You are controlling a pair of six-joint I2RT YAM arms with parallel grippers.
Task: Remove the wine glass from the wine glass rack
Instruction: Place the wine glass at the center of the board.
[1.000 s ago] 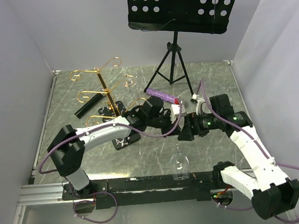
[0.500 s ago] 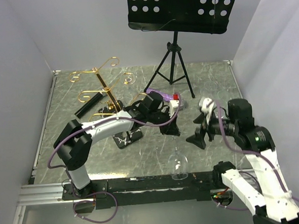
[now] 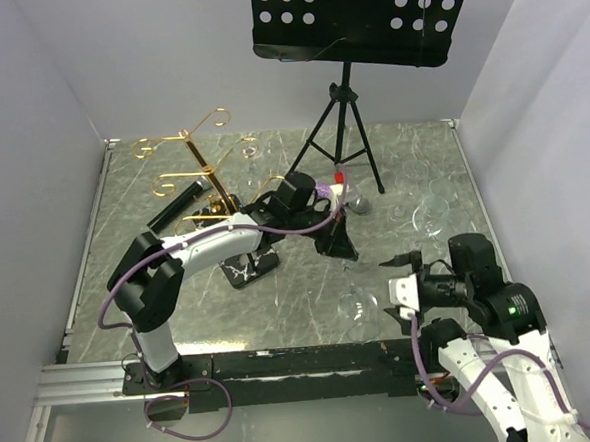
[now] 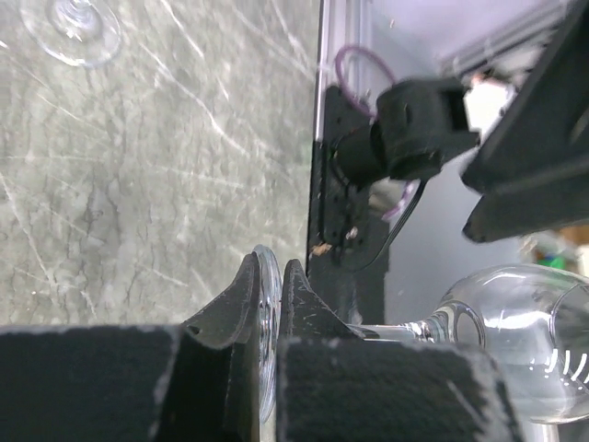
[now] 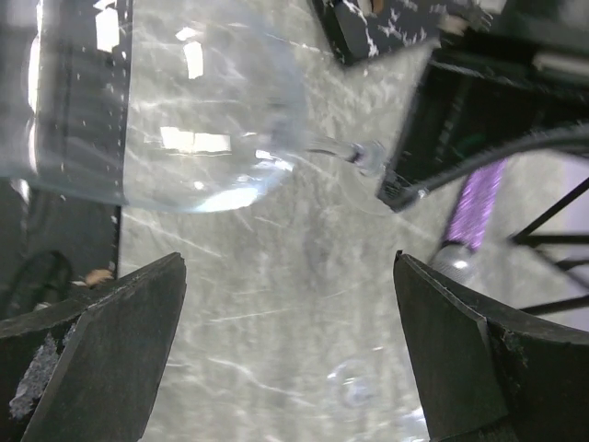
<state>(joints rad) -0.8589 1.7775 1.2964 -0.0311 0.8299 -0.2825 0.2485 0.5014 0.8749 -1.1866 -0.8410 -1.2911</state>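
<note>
Rack [image 3: 199,165] stood back left on table [image 3: 116,242], its black veined base [image 3: 240,272] just beside the left forearm. No glass could be made out on its gold arms. A black tube [image 3: 174,205] lay on the table left of the pole.

Left arm reached across to mid-table. Left gripper [image 4: 271,267] was clamped on the foot of the glass [image 4: 515,322]: in the left wrist view the foot disc sat edge-on between the two fingers [image 4: 235,304], with the stem running out to the right to the bowl. From above, the glass was off the rack and well to its right, lying tilted, foot up at the gripper and bowl down near the front edge. Could not tell if the bowl touched the table.

A purple object [image 3: 323,189] lay just behind the left gripper, partly hidden. A music stand [image 3: 344,128] stood at back centre, its tripod feet on the table. The foot of a second glass [image 4: 78,28] showed on the table at the top left of the left wrist view.

Right gripper [image 5: 287,267] hung at front right, just right of the bowl, holding nothing. Its jaws were spread wide, with the table and the clear round foot of a glass on it showing between them. In the right wrist view the bowl filled the upper left, clear of both fingers, and the stem pointed toward the left gripper.
</note>
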